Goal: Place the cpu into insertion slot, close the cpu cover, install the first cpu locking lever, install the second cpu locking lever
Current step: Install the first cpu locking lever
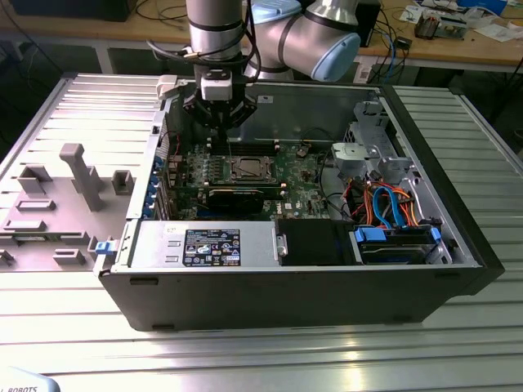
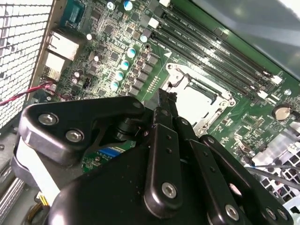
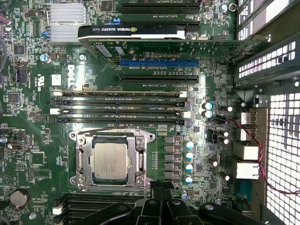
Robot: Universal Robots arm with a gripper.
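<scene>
Your gripper (image 3: 158, 186) hovers over the motherboard (image 3: 33, 140), fingers pinched narrow and empty, just beside the insertion slot (image 3: 108, 138). The cpu (image 3: 110, 161) is seated and the cpu cover (image 3: 140, 157) lies down around it.

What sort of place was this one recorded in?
Probably a robotics lab: an open computer case on a ribbed metal table, a robot arm reaching into it, cable-strewn wooden benches behind.

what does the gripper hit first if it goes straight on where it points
The gripper would likely meet the green circuit board just beside the insertion slot; depth is unclear.
</scene>
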